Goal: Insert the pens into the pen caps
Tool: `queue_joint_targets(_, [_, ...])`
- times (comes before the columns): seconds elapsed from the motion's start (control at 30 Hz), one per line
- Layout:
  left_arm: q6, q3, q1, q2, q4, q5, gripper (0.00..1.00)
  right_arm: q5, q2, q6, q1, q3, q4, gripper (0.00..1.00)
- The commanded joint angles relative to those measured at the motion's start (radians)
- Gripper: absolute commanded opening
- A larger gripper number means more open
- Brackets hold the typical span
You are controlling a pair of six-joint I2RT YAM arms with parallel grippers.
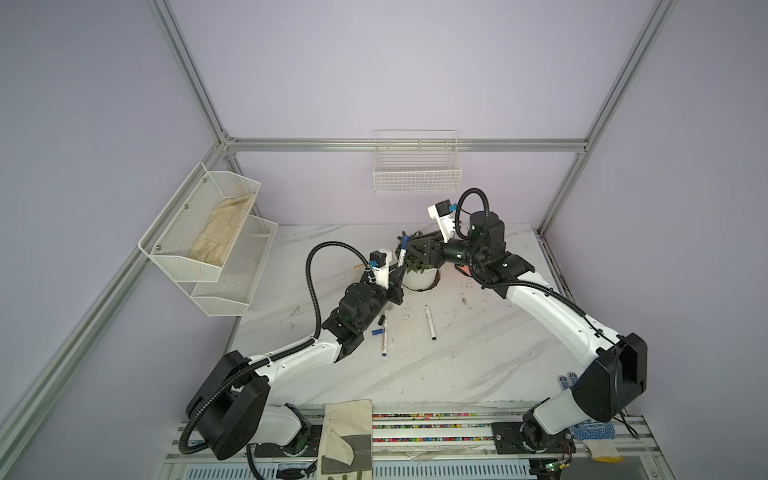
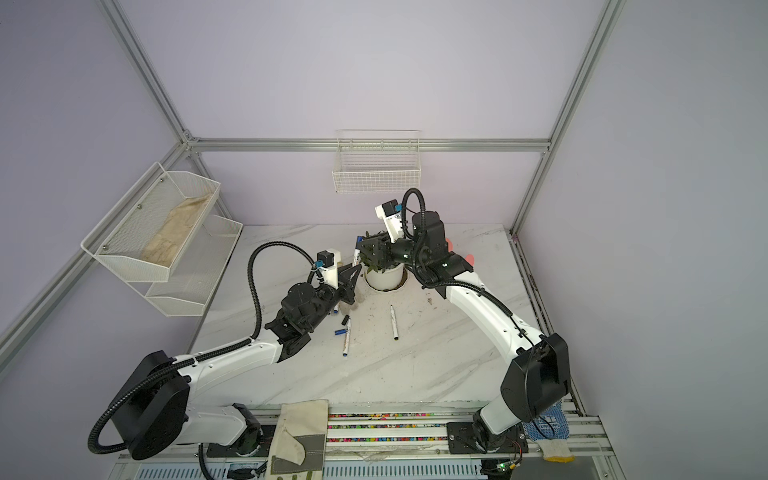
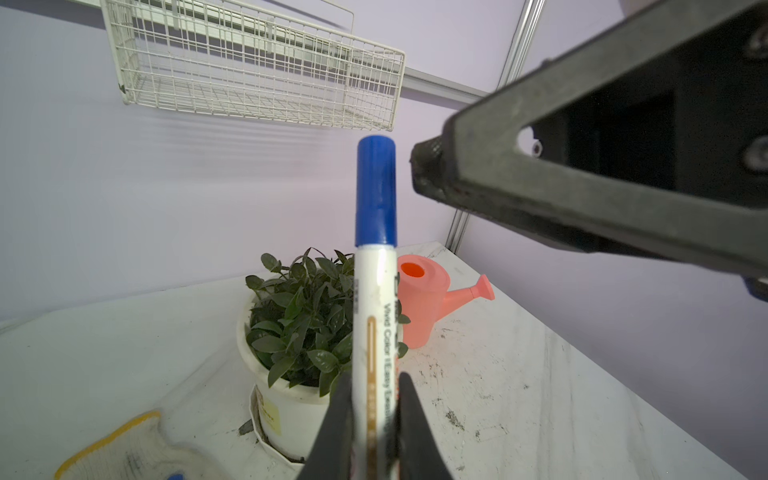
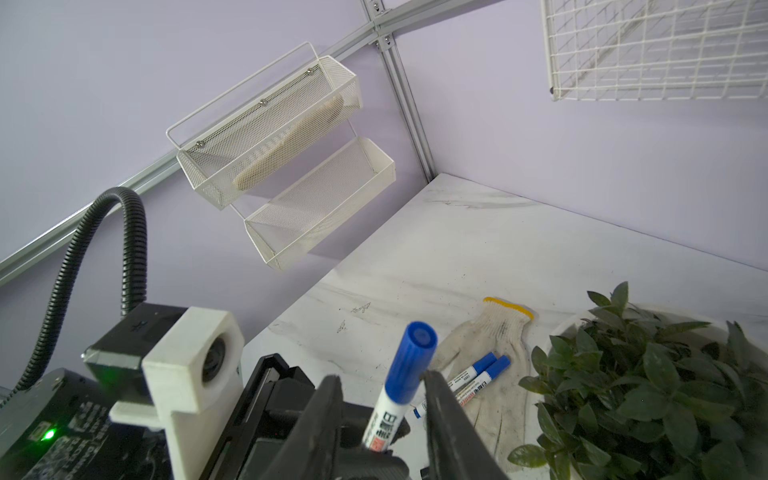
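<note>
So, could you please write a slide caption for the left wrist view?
Left gripper grips a blue-capped pen, with the potted plant and pink watering can behind.

Table [image 1: 457, 365]: white top with grey marble veining, scuffed and flecked with dirt.
Walls [image 1: 374, 62]: plain lilac panels behind the table and along both its sides.
Frame [image 1: 407, 144]: silver aluminium rails. One runs level above the table's far edge, with uprights at its far corners.
Wire basket [image 1: 417, 183]: white, hung from the level rail on the wall behind the table.
Mesh shelf [image 1: 174, 224]: white, two tiers, fixed to the wall left of the table. A beige cloth [image 1: 222, 230] lies in the upper tier.
Light: soft, even.
</note>
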Motion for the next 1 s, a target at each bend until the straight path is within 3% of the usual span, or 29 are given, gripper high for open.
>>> queue_joint_targets(0.0, [0.031,-0.041,-0.010,-0.016,0.033,0.012,0.00,-0.012,0.022,0.017,0.000,0.035,0.044,0.36])
queue_joint_targets(0.3, [0.038,-0.052,-0.024,-0.024,0.033,0.024,0.00,-0.043,0.047,0.031,-0.001,0.033,0.063,0.31])
queue_joint_targets(0.57, [0.041,-0.055,-0.024,-0.018,0.113,0.019,0.00,-0.134,0.058,0.043,-0.003,0.003,0.055,0.08])
queue_joint_targets(0.7, [0.041,-0.031,-0.002,-0.014,0.221,0.026,0.00,-0.235,0.053,0.054,-0.003,-0.041,0.017,0.02])
queue_joint_targets(0.83, [-0.039,0.024,0.076,-0.021,0.309,0.133,0.00,-0.319,0.045,0.038,-0.001,-0.092,-0.052,0.00])
queue_joint_targets(0.97, [-0.195,0.093,0.203,-0.012,0.367,0.383,0.00,-0.343,0.026,-0.029,0.000,-0.115,-0.154,0.00])
